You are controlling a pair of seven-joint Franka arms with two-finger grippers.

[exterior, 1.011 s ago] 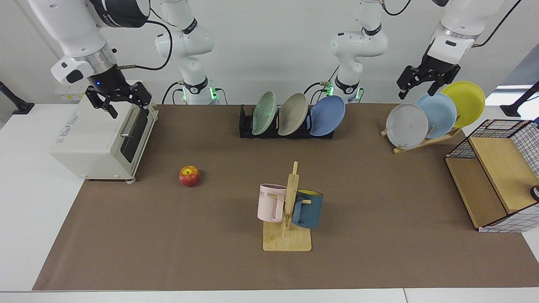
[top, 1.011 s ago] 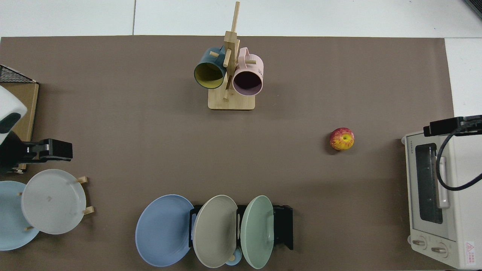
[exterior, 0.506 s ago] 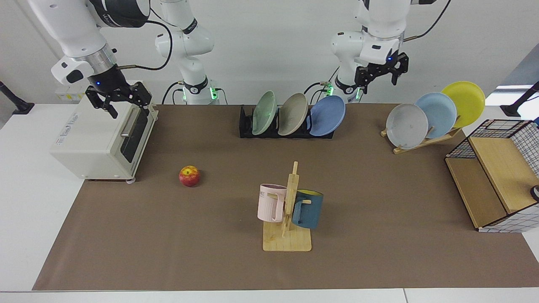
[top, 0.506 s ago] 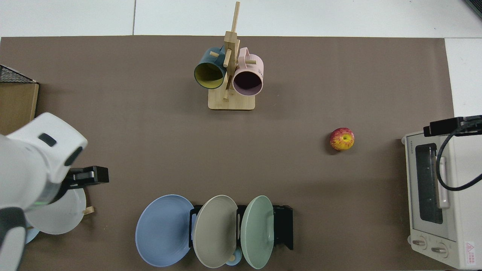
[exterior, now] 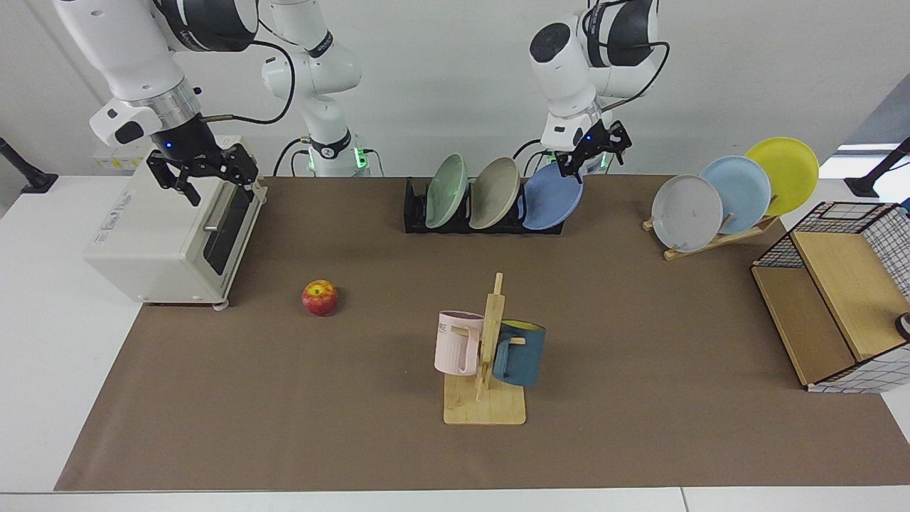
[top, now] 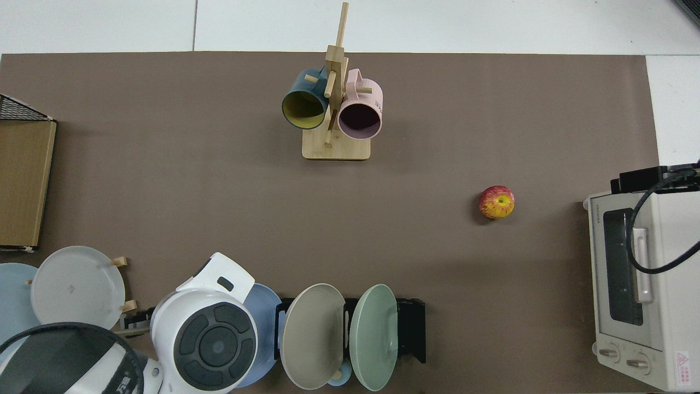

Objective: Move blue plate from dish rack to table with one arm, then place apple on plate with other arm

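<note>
Above the upper rim of the blue plate (exterior: 552,196), the left gripper (exterior: 593,151) hangs with its fingers apart, clasping nothing, while the plate leans in the end slot of the dish rack (exterior: 416,213) beside a beige plate (exterior: 494,193) and a green plate (exterior: 446,190). From overhead, the left arm's white wrist covers most of the blue plate, leaving only a sliver of its rim in sight. Across the table (exterior: 640,320), the right gripper (exterior: 206,174) waits over the top front edge of a cream toaster oven (exterior: 170,235), fingers spread and empty. Small lettering reading TOSHIBA runs along the oven's front frame in the top view, and a red triangle warning sticker sits near its knobs. On the brown mat, well apart from both grippers, the apple (exterior: 320,297) rests upright near the oven. A wooden mug stand (exterior: 486,370) nearer the camera carries a pink mug (exterior: 458,341) with partly visible letters "ME" and a dark blue mug (exterior: 520,353).
</note>
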